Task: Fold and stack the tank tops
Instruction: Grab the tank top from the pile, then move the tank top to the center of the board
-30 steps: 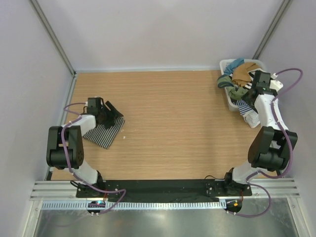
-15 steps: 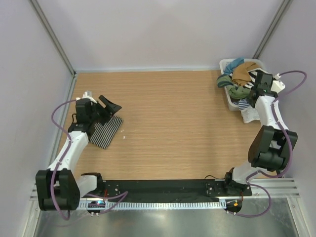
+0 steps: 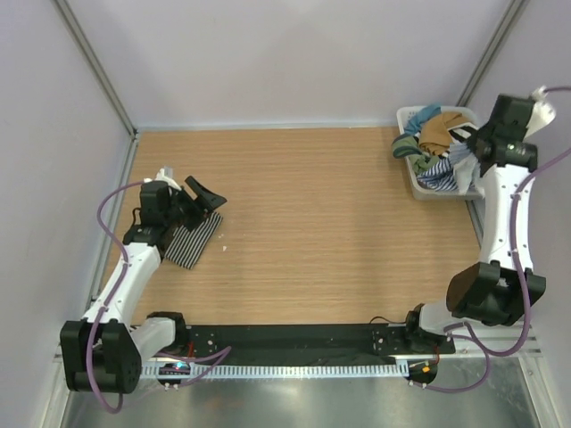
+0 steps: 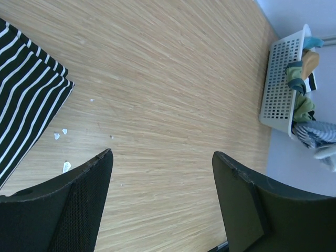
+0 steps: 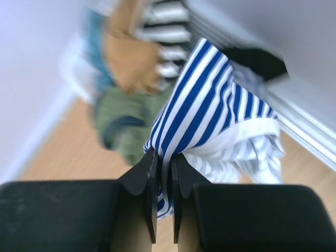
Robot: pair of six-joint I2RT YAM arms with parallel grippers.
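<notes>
While your right end effector [image 5: 163, 173] pinches the blue-and-white tank top [image 5: 210, 100] above the far-right basket [image 4: 278, 89], your left end effector [image 4: 161, 155] hangs open beside the folded black-and-white tank top [image 4: 26, 110], likely leaving room for stacking.

Open middle, crowded edges
The worktop [image 3: 321, 232] is bare across its centre; the striped tank top [image 3: 189, 239] lies near the left wall [image 3: 53, 178], and a heaped basket [image 3: 414, 183] fills the far right corner.

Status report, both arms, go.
Left gripper open, beside the black-and-white top. Right gripper shut on the blue-and-white top, over the basket. Other clothes crowd the basket.
</notes>
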